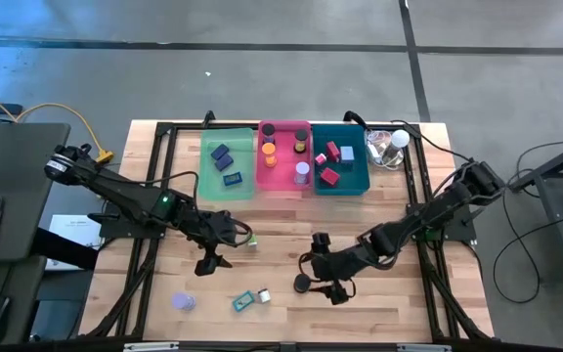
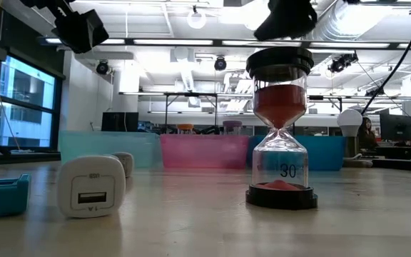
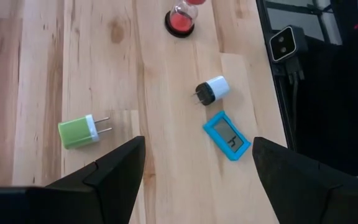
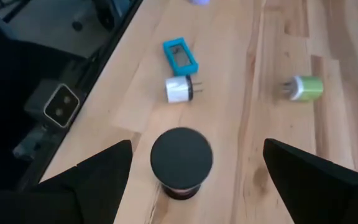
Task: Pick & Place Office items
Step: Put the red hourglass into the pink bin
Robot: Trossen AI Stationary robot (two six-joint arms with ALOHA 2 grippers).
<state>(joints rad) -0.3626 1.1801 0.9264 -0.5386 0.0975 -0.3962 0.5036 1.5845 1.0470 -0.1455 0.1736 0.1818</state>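
A red-sand hourglass with black caps [image 4: 181, 158] stands upright on its base on the wooden table [image 1: 399, 303], near the front middle [image 1: 302, 284]. My right gripper [image 4: 194, 180] hangs open just above and behind it, one finger on either side, apart from it. Toward the table's left lie a white charger plug [image 4: 180, 90] and a blue timer [image 4: 180, 56] on their sides. My left gripper [image 3: 194, 168] is open above the table's middle left [image 1: 225, 246], beside a green charger plug [image 3: 78, 132] lying on the wood. A purple item [image 1: 183, 302] lies at the front left.
Three trays stand side by side at the far edge: green [image 1: 203, 181], pink [image 1: 283, 186] and teal [image 1: 355, 186], each holding small items. A clear plastic lump with a white ball [image 1: 389, 147] sits at the far right. Black frame rails [image 1: 154, 196] run along the table's sides.
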